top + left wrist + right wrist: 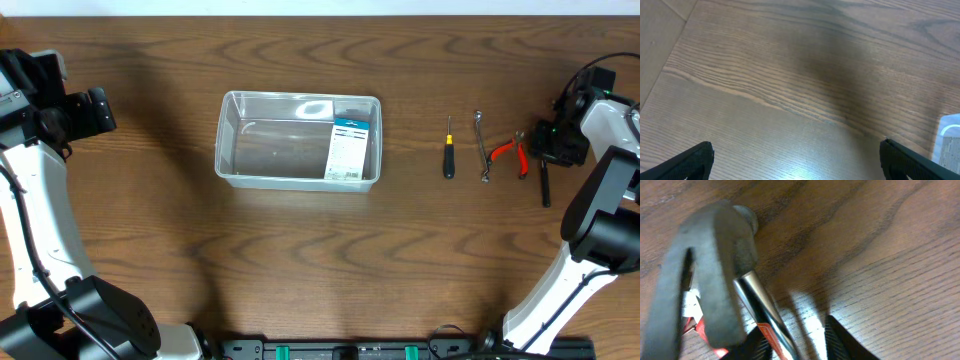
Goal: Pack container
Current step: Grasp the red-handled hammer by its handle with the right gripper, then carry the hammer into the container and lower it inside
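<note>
The container (pixel 275 145) is set mid-table, and the left gripper (pixel 799 162) is held wide open and empty over bare wood. The hammer (pixel 720 255) is straddled at its shaft by the right gripper (pixel 797 341), though closure cannot be determined. Pick-up is judged to be in hand, so a firm clamp and lift are needed next.

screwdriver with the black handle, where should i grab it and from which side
Take the screwdriver by its black handle, the thicker near end, from straight above, closing across its width. It lies flat on the table, thin shaft pointing away, with bare wood on both sides.
</note>
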Action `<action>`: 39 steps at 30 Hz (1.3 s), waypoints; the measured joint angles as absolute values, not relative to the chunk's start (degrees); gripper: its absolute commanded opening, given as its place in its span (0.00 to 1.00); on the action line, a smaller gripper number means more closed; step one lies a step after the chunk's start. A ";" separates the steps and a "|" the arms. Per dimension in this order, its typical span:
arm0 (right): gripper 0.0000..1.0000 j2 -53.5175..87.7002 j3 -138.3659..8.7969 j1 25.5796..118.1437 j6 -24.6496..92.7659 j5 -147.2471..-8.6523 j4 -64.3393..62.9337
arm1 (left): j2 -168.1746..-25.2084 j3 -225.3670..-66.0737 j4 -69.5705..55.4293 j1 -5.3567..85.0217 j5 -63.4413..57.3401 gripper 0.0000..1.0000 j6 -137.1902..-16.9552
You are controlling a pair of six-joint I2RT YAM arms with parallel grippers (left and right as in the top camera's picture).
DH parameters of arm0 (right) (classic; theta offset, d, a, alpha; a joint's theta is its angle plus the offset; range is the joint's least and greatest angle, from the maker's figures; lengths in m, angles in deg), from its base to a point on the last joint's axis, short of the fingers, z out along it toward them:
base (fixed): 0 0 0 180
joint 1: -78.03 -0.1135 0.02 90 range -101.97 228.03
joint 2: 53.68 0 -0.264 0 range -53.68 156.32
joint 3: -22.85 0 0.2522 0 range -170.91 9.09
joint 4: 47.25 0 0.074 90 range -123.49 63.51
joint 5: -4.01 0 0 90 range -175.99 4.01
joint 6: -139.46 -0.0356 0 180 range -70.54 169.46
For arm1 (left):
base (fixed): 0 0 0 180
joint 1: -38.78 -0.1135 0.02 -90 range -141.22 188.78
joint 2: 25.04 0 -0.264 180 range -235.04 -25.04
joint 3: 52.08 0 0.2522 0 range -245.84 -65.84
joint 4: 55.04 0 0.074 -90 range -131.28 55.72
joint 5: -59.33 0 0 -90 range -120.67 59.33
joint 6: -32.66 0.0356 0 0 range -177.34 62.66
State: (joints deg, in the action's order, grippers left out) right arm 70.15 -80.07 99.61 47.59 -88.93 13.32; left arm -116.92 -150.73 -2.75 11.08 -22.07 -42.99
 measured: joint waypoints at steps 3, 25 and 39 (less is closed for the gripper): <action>0.23 70.21 -80.07 99.61 47.65 -88.74 13.32 | -116.92 -150.73 -2.75 11.08 -22.07 0.98 -42.99; 0.01 70.17 -80.10 99.61 47.57 -88.28 15.72 | -116.92 -150.73 -2.75 11.08 -22.07 0.98 -42.99; 0.01 48.12 -79.68 95.15 46.36 -77.70 17.30 | -116.92 -150.73 -2.75 11.08 -22.07 0.98 -42.96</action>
State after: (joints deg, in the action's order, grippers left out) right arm 48.12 -79.68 95.15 46.36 -77.70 17.30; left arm -116.92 -150.73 -2.75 11.08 -22.07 -42.96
